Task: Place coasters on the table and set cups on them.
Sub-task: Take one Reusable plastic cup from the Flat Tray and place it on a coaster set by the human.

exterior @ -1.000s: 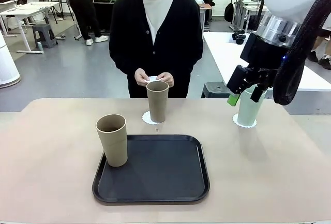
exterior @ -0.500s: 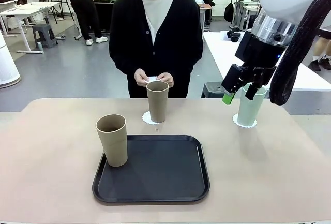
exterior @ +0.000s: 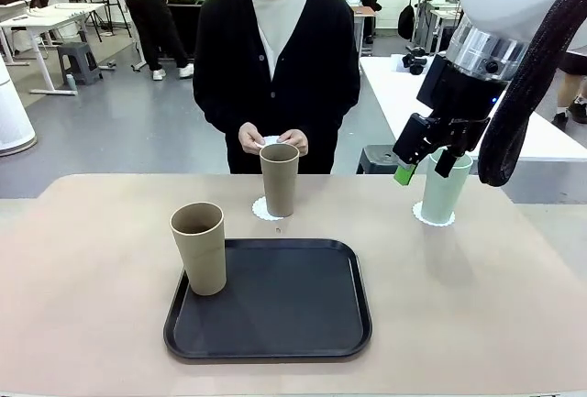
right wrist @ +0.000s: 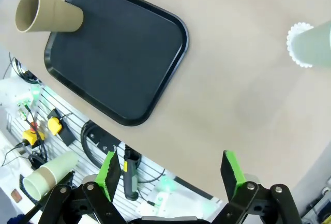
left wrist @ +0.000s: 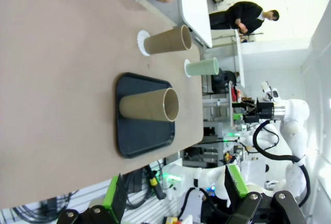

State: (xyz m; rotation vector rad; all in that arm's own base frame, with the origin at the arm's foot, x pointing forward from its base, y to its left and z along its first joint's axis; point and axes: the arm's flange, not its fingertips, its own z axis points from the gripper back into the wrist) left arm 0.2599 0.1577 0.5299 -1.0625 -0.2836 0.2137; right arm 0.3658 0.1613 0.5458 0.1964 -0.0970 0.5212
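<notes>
Front view: black tray (exterior: 275, 301), lower centre, carries one tan cup (exterior: 199, 248) at its left edge; second tan cup (exterior: 279, 179) and mint cup (exterior: 444, 191) each stand on a coaster (exterior: 260, 207) on the table (exterior: 92, 259); right gripper (exterior: 426, 170), fingers spread and holding nothing, overlaps the mint cup's rim at right; left gripper (left wrist: 174, 189) likewise spread.

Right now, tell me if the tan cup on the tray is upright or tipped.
Upright. The tan cup stands on its base at the left edge of the black tray, open mouth facing up.
</notes>
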